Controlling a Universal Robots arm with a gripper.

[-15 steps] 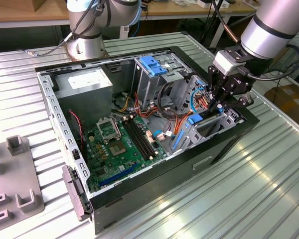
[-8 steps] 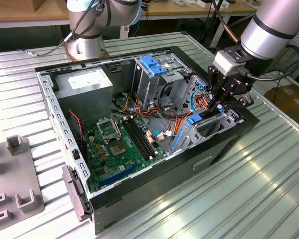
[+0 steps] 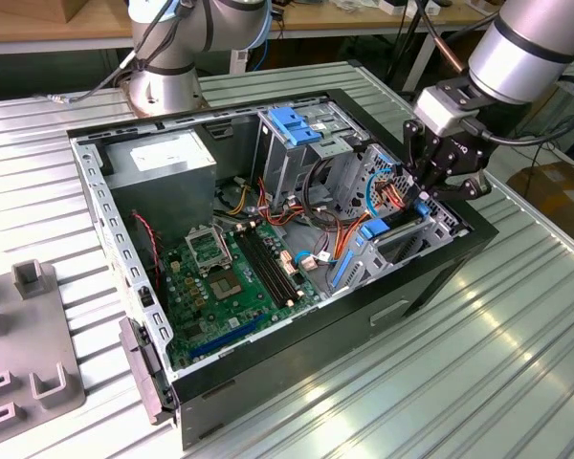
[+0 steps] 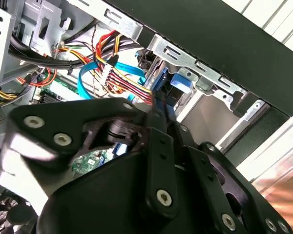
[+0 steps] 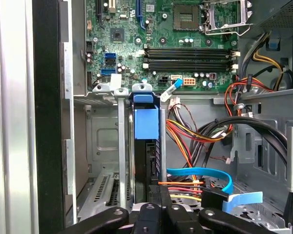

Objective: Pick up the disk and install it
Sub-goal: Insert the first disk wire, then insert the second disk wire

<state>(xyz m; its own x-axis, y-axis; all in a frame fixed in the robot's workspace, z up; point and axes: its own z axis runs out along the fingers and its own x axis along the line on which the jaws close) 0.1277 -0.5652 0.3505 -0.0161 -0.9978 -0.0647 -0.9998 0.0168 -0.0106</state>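
the gripper (image 3: 430, 186) is seen in the exterior view at the corner of the open computer case (image 3: 430, 287) toward the exterior view's right, lowered among the drive bays (image 3: 402, 244) and the bundle of red, yellow and orange wires (image 3: 394, 196). its fingers are nearly closed.

in the first wrist view the disk (image 5: 147, 156) is found standing on edge in a narrow slot of the metal cage (image 5: 102, 146), a dark slab with its blue bracket (image 5: 146, 122) at the end nearer the green circuit board (image 5: 161, 34). the gripper (image 5: 158, 214) is placed at the disk's other end, close enough that contact seems likely, though a gap cannot be ruled out. a light blue flat cable (image 5: 219, 183) is draped just beside it.

in the second wrist view the black gripper linkage (image 4: 151, 185) is shown before the same wires (image 4: 122, 80) and a blue plastic part (image 4: 178, 83) under the cage rail.

a grey power box (image 3: 163, 163) is mounted in the far corner of the case.
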